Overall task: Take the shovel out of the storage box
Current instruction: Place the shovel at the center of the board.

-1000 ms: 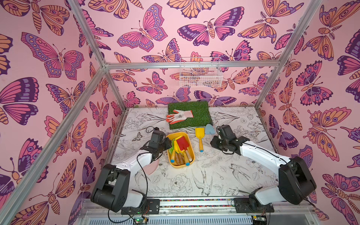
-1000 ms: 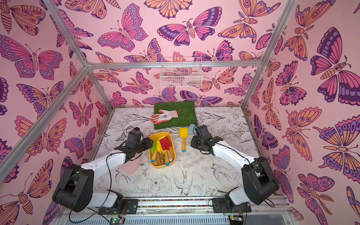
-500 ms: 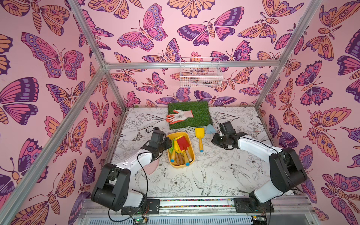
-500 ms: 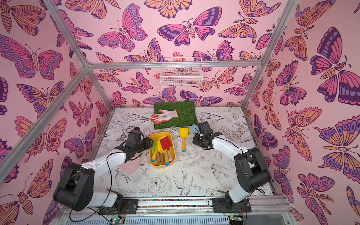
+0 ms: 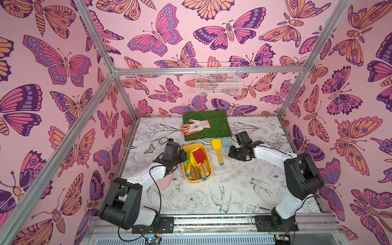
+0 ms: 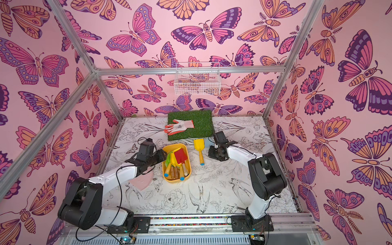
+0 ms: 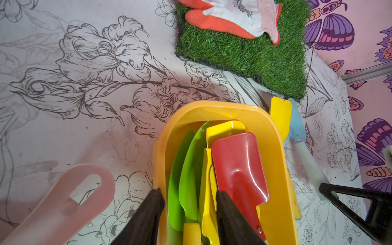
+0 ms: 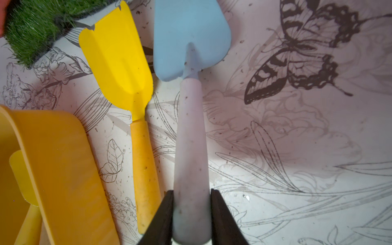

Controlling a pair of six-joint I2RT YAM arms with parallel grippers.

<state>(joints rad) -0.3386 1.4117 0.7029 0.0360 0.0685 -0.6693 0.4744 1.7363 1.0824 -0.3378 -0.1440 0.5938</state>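
In both top views your right arm (image 5: 273, 153) has folded its elbow back. The right gripper (image 5: 233, 149) stays by the pale blue plastic shovel (image 5: 226, 141), outside the shallow yellow plastic storage box (image 5: 196, 180).

Left wrist view: the left gripper (image 7: 188, 203) straddles the box wall and a green plastic shovel (image 7: 186, 161). You cannot tell whether its jaws pinch.

Right wrist view: the jaws clamp the blue shovel's whitish handle, its blade apparently on the counter (image 8: 297, 148). Removal looks done, so release is likely next.

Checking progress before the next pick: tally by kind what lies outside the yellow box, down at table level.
Shovels: 2, the yellow shovel and the blue shovel, the latter in the jaws of the right gripper
Glove: 1
Grass mat: 1
Pink plastic piece: 1
Total: 5
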